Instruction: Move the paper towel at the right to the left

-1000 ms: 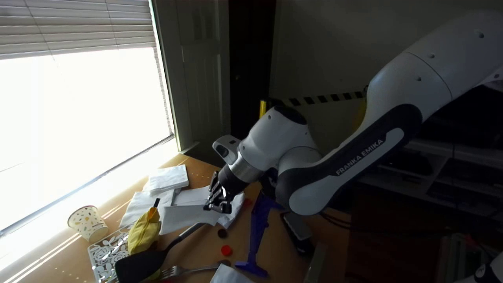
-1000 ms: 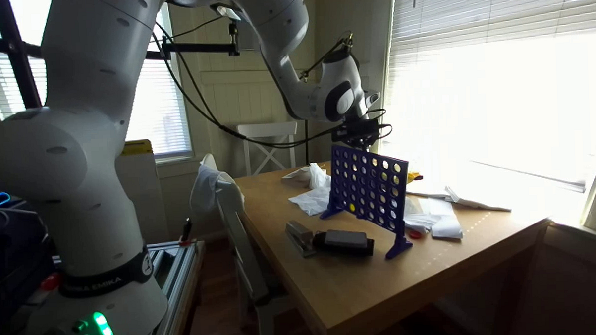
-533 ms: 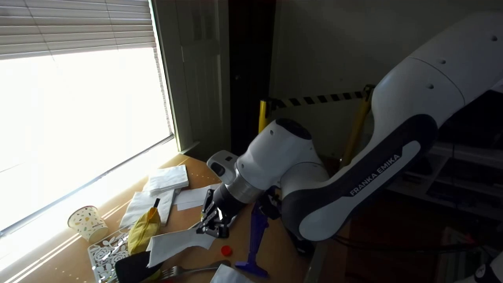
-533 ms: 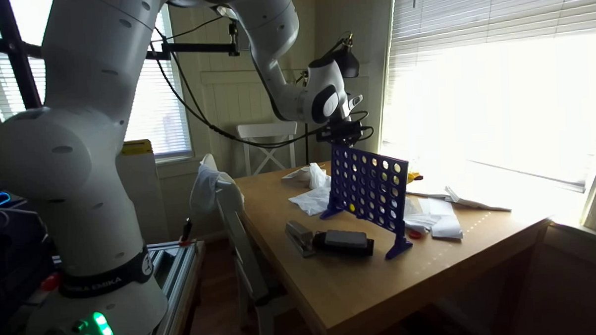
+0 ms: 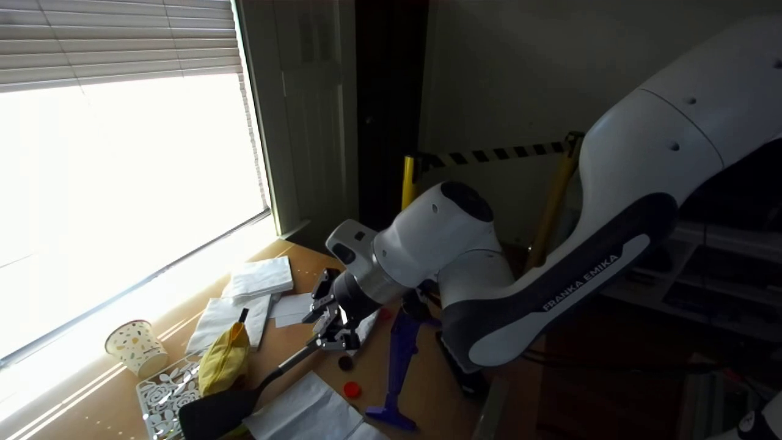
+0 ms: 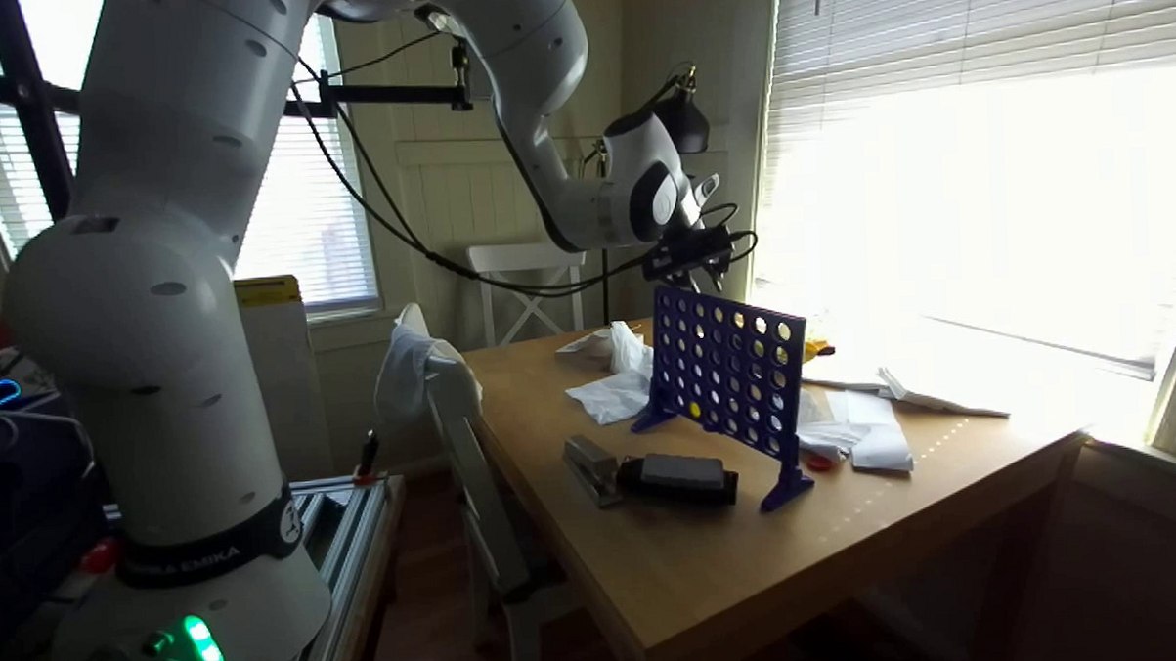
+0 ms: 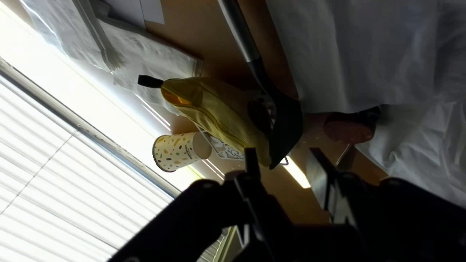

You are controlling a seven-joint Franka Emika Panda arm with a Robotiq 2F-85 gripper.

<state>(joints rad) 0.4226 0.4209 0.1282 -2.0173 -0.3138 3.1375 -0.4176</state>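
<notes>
- desk [image 6: 714,571]: move looks done imo, so lift straight up before swinging off
- purple board [image 6: 727,370]: top edge looks close, give it room
- tool [image 7: 284,156]: partly open, pinching nothing
- paper towel [image 5: 305,406]: lying with an edge right at the black spatula [image 5: 217,414], so don't drag low

A wooden table [image 6: 713,561] holds a stapler [image 6: 590,458] near one edge, an upright purple game rack [image 6: 729,365] farther in, and white napkins [image 5: 238,308] and a speckled cup [image 5: 139,351] along the opposite, window-side edge.
</notes>
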